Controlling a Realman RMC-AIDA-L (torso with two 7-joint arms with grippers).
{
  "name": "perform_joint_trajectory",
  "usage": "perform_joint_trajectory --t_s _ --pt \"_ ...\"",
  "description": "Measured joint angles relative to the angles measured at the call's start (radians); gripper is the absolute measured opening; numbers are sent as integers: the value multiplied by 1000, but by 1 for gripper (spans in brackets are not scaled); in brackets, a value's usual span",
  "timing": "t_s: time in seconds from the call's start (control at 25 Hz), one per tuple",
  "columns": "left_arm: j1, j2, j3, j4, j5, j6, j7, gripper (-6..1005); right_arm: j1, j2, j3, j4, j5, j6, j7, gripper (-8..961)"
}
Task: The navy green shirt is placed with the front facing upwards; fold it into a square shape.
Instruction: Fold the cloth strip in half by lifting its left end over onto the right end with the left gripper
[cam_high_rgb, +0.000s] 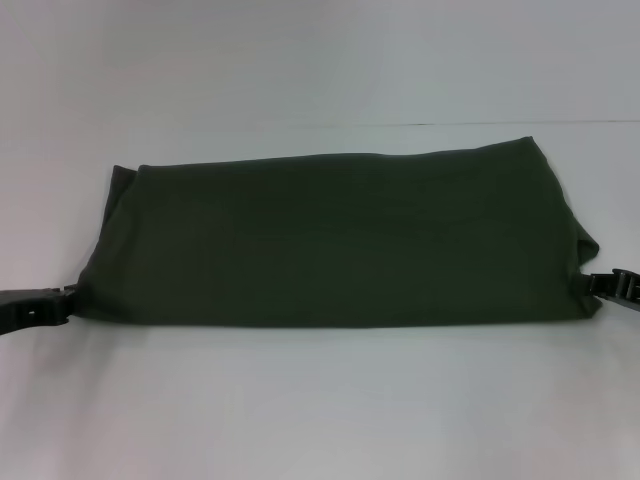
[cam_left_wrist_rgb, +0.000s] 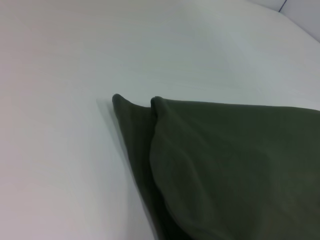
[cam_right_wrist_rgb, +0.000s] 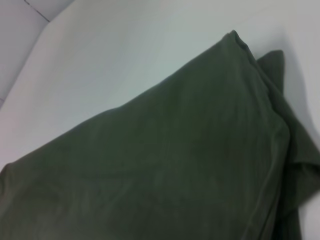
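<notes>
The navy green shirt (cam_high_rgb: 340, 240) lies on the white table (cam_high_rgb: 320, 410) already folded into a wide band, the left gripper (cam_high_rgb: 62, 298) and right gripper (cam_high_rgb: 592, 284) touching its near corners, finger state I cannot tell; I judge the next fold brings 1 end across toward a square.

You will find no readable text, label, brand, number or sign in any view. The shirt (cam_high_rgb: 340, 240) presents plain fabric only, with no lettering showing.

Folded shirt (cam_high_rgb: 340, 240) across table (cam_high_rgb: 320, 400) centre, left claw (cam_high_rgb: 66, 296) at its left edge, right claw (cam_high_rgb: 592, 284) at right edge
</notes>
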Motion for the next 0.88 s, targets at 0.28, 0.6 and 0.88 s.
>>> perform_joint_trajectory --t_s 0.28,0.6,0.88 --pt "-11 12 -2 2 -1 -29 0 8 -12 16 7 16 54 -3 -75 6" --pt "-15 20 -23 1 -1 -49 0 8 -27 25 14 18 72 -4 -92 2" --pt "-13 20 -27 1 0 -15 0 16 -31 29 18 19 97 -26 -113 3"
